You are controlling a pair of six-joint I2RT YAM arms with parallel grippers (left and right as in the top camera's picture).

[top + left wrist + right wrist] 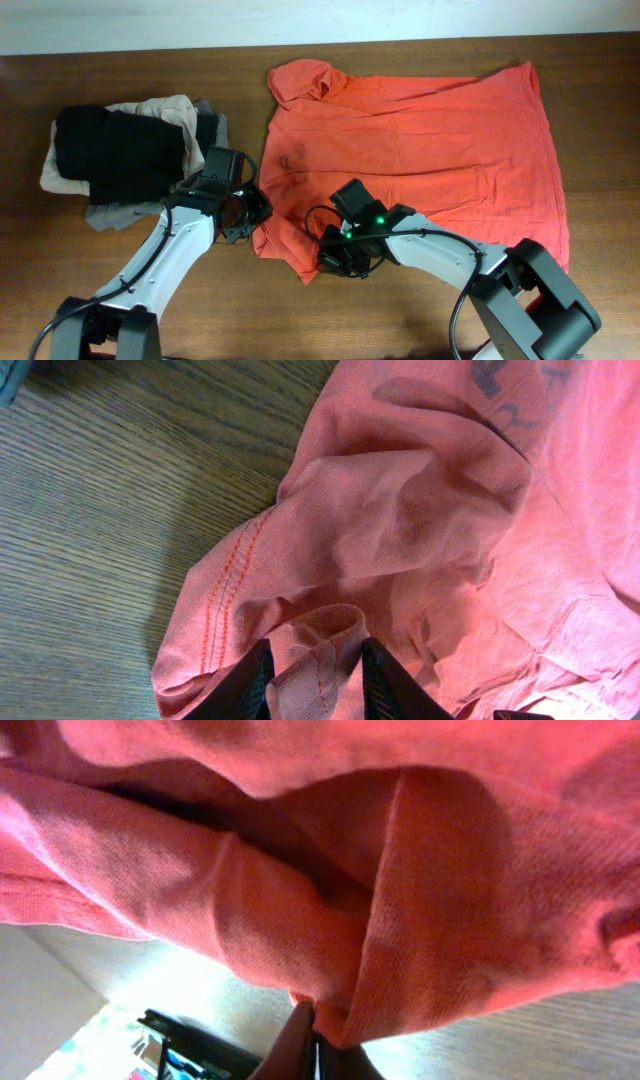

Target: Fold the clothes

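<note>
T-shirt (pixel 420 130): red-orange cotton, short-sleeved. Position: spread mostly flat across the centre-right of the table (pixel 600 120), dark print showing faintly through the fabric. Condition: near-left edge bunched and wrinkled, with a stitched hem fold raised; remainder lightly creased.

Top-down overhead; wrist close-ups on T-shirt (pixel 420 130)

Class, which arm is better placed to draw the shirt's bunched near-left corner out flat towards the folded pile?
Left. The left gripper is part open over the shirt's stitched hem there, beside the folded pile; the right gripper is shut on a fold further along the near edge.
</note>
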